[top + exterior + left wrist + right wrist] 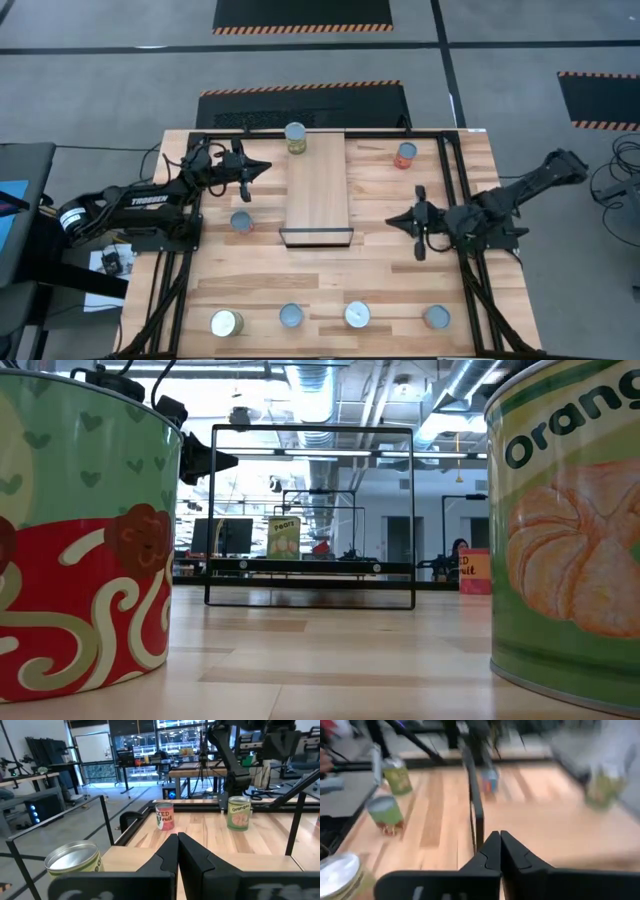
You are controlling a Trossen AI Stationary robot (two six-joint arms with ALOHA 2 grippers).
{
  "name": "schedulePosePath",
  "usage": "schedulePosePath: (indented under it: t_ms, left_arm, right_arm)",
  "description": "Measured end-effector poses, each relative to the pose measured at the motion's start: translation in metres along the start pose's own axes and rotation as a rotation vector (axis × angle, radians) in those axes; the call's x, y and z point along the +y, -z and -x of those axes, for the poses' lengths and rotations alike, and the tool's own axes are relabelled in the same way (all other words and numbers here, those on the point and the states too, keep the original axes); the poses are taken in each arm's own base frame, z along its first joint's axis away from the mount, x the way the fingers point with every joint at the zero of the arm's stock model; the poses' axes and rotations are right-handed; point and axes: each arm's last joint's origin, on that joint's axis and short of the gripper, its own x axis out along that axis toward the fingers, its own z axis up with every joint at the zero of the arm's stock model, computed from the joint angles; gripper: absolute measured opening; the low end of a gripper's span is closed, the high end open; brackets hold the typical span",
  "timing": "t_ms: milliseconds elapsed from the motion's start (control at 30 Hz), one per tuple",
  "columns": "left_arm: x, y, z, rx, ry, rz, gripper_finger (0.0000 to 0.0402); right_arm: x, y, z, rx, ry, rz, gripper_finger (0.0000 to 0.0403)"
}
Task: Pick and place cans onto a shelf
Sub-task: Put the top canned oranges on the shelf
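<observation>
From above, shelf (317,187) lies mid-table, dark front edge toward the near side, w/ one yellow-green can (295,137) standing at its far end. Left gripper (262,168) hovers just left of the shelf, jaws together, nothing in them. Blue can (241,222) sits on the table near that arm, beside the shelf. Right gripper (393,222) hangs just right of the shelf's front corner, jaws pressed together, empty too. Red-orange can (405,155) stands at the far right, well apart from the shelf. Four cans line the near edge: yellowish can (226,323), grey-top can (291,316), white-top can (357,315), and a blue-grey can (436,317).

Low view: two big cans fill the sides, red swirl can (85,540) on one, Orange can (565,530) on the other; shelf frame (310,515) stands behind.

Left wrist view: fingers (187,857) touching, mixed-fruit can (164,816) and an orange-label can (239,812) ahead.

Right wrist view: blurred, fingers (512,852) closed, green cans to one side.
</observation>
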Motion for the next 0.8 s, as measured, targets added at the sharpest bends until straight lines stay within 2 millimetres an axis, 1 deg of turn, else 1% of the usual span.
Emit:
schedulePosePath:
  t_ms: [133, 233, 300, 400, 567, 667, 800]
  left_arm:
    - [0.0, 0.0, 0.0, 0.0, 0.0, 0.0, 0.0]
    - [0.0, 0.0, 0.0, 0.0, 0.0, 0.0, 0.0]
    - [0.0, 0.0, 0.0, 0.0, 0.0, 0.0, 0.0]
    - [0.0, 0.0, 0.0, 0.0, 0.0, 0.0, 0.0]
    - [0.0, 0.0, 0.0, 0.0, 0.0, 0.0, 0.0]
    - [0.0, 0.0, 0.0, 0.0, 0.0, 0.0, 0.0]
    - [0.0, 0.0, 0.0, 0.001, 0.0, 0.0, 0.0]
  right_arm:
    - [-0.004, -0.005, 0.017, 0.179, 0.111, -0.211, 0.0051]
    - [-0.01, 0.001, 0.023, 0.336, 0.23, -0.298, 0.0076]
    - [-0.013, 0.005, 0.023, 0.44, 0.303, -0.335, 0.0092]
    - [-0.013, 0.013, 0.017, 0.592, 0.366, -0.374, 0.0115]
    - [-0.011, 0.019, 0.0, 0.716, 0.414, -0.397, 0.0147]
    - [-0.011, 0.024, -0.011, 0.787, 0.436, -0.384, 0.0156]
    - [-0.012, 0.03, -0.023, 0.874, 0.466, -0.372, 0.0158]
